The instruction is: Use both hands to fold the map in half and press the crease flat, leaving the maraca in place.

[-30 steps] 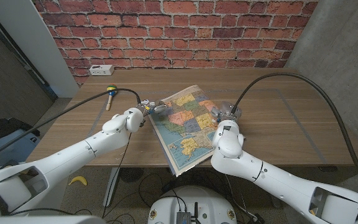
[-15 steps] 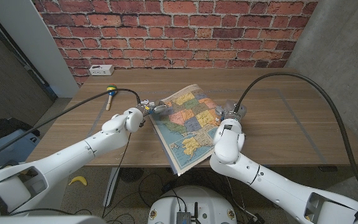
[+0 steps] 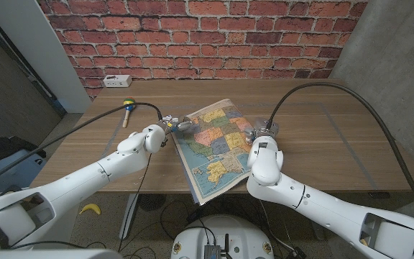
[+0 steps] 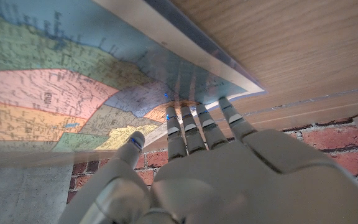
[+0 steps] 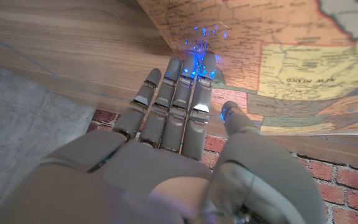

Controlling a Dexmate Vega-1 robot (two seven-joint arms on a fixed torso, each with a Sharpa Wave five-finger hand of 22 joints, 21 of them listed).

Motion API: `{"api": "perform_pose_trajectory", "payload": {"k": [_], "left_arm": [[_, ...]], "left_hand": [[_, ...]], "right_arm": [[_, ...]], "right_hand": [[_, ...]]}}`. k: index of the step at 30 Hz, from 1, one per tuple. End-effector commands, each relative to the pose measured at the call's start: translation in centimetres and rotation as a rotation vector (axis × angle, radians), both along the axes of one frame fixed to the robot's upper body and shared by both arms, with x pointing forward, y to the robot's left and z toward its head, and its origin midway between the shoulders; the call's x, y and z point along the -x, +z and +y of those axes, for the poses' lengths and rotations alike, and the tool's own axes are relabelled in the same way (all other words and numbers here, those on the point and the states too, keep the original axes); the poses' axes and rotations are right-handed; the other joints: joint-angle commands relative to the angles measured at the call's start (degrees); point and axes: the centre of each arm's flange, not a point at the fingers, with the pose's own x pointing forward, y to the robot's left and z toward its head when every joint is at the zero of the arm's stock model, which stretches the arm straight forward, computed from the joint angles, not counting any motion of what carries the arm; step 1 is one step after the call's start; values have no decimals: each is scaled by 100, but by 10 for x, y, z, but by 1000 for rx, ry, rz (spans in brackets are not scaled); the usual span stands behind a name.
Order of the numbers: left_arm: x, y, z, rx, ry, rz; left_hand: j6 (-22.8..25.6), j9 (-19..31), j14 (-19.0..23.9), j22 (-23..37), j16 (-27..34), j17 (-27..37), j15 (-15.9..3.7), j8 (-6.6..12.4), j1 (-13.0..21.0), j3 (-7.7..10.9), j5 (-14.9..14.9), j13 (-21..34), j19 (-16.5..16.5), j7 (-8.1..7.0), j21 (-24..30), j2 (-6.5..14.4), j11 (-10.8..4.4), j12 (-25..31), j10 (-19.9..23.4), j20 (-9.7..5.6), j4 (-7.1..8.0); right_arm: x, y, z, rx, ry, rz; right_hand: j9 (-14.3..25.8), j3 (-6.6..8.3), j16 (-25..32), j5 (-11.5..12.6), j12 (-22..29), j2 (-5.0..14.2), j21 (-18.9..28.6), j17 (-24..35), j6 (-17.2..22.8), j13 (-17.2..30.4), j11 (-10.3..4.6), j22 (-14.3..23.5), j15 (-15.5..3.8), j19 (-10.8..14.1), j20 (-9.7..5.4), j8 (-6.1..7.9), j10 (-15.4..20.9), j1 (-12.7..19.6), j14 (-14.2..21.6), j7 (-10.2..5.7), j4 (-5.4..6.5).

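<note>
The colourful map (image 3: 214, 147) lies open on the wooden table (image 3: 322, 137), its near corner hanging over the front edge. My left hand (image 3: 177, 126) is at the map's left edge; in the left wrist view its straight fingers (image 4: 194, 127) touch the map (image 4: 55, 93) near that edge and hold nothing. My right hand (image 3: 259, 131) is at the map's right edge; in the right wrist view its outstretched fingers (image 5: 182, 87) rest their tips on the map (image 5: 278, 50). The maraca (image 3: 126, 108), with a wooden handle and a green and yellow head, lies at the far left of the table, apart from both hands.
A white socket box (image 3: 116, 80) sits at the table's far left edge against the brick wall (image 3: 207, 36). Black cables (image 3: 106, 119) run from both wrists across the table. Bare wood stretches to the right of the map.
My right forearm has shifted slightly at the map's right edge. The map's near corner has shifted slightly left; the maraca and my left hand look the same.
</note>
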Motion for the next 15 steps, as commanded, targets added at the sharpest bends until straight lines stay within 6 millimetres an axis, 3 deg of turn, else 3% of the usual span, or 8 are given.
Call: {"api": "perform_pose_trajectory", "payload": {"k": [1,6,10,13,15], "left_arm": [[0,-1,0,6,3,-1],[2,0,1,12,9,-10],[4,-1,2,21,4,-36],[9,-2,4,46,-12,-110],[13,-3,6,74,-30,-182]], "left_hand": [[-26,-1,-30,25,2,0,-100,17,43,15,59,11,54,19,20,46,17,8,21,29,27],[-262,-2,-52,25,-5,-1,-74,-53,51,5,56,12,70,-38,4,23,6,-1,-12,26,31],[-624,-3,-83,27,-2,4,50,-93,80,-13,45,15,40,-98,-45,-37,52,-54,-220,201,6],[-966,-4,-123,32,0,11,79,-86,148,1,31,19,-31,-207,-110,-55,7,-117,-557,289,-58],[-1308,3,-274,37,-26,18,126,-84,216,19,6,27,-325,-348,-260,-62,-44,-122,-847,319,-132]], "right_arm": [[-12,-10,10,51,75,107],[-15,-10,9,38,70,121],[-16,-10,8,31,68,131],[-16,-10,8,31,65,135],[-16,-10,9,29,63,134]], "right_hand": [[15,23,174,8,45,3,72,239,31,69,13,48,-80,28,12,-77,17,170,72,-8,-63],[31,-22,502,-14,57,18,247,676,-202,175,7,102,-22,256,103,-257,-90,321,5,-23,-25],[51,-91,761,-29,10,56,382,957,-430,241,40,124,28,449,141,-360,-318,311,110,-41,67],[57,-108,834,-31,2,75,420,1043,-483,259,2,129,0,496,147,-371,-372,303,130,-48,98],[59,-114,845,-31,6,85,433,1056,-488,262,20,130,-12,510,150,-369,-369,298,131,-45,113]]}}
